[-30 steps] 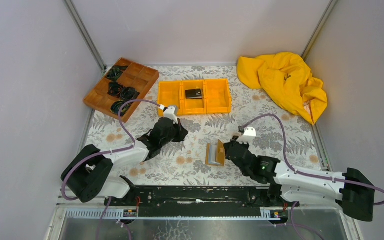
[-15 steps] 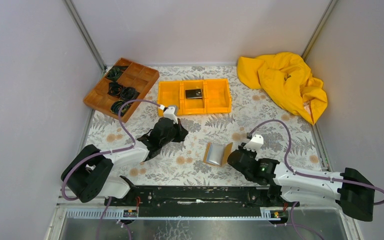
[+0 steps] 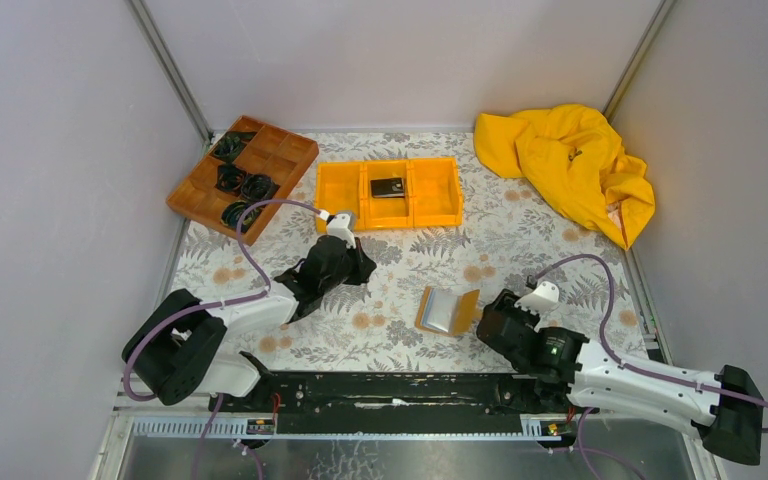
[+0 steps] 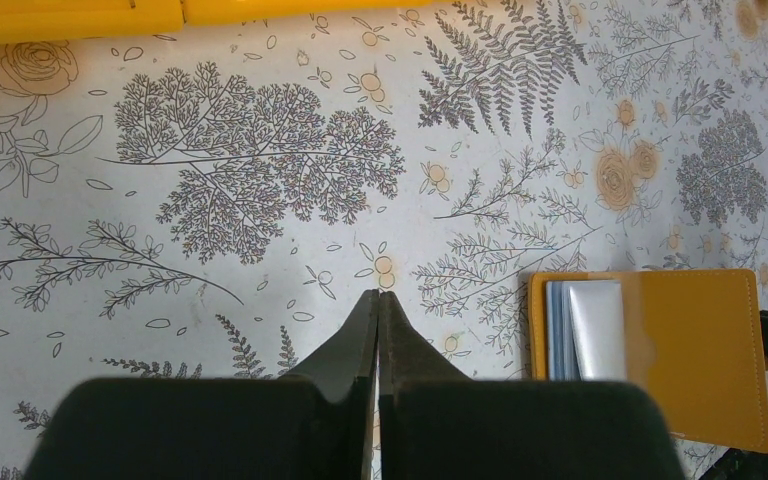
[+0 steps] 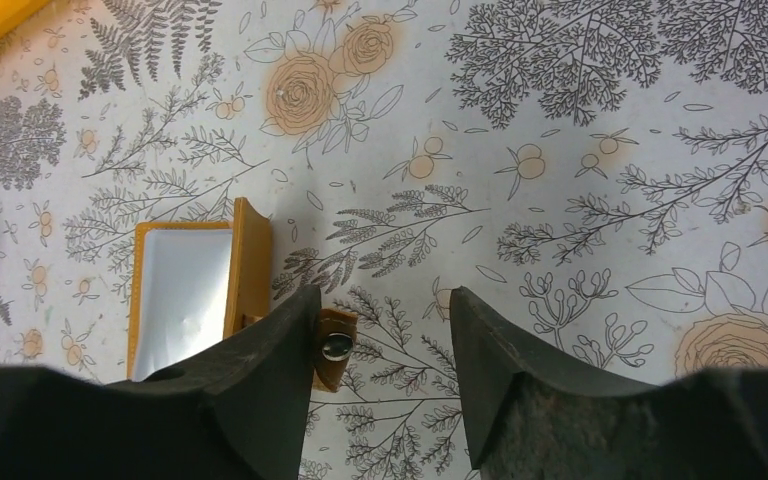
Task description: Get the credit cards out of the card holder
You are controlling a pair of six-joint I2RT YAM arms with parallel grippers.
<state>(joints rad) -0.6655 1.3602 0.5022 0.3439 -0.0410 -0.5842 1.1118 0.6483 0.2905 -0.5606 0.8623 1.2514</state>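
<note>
A floral-print table (image 3: 390, 340) sits boxed in by grey walls (image 3: 60, 150). An orange bin (image 3: 435, 205), a wooden tray (image 3: 285, 150) and a crumpled yellow cloth (image 3: 570, 165) line its far side.

The holder (image 3: 448, 311) lies open near the front edge, just left of the right gripper (image 3: 488, 322). It spreads left to right in the top view. The flap nearest that gripper is tilted up off the table.

A pale card (image 4: 595, 340) shows in the grey-blue pockets of the flat half. How many more sit behind it cannot be told. A black card (image 3: 388, 187) rests in the bin's middle compartment.

The right gripper's jaws stand apart and clasp nothing. In its wrist view the snap tab (image 5: 332, 345) lies between them, close against the finger on the holder's side.

The left gripper (image 3: 363, 268) is pinched closed on nothing. It hovers farther back and to the holder's left, well apart from it.

The right arm is plainly the nearer, and the raised flap stands between its fingers and the card. A pull on the card would likely need the holder pinned flat or approached from the left arm's side. Which edge the pockets open toward cannot be told.
</note>
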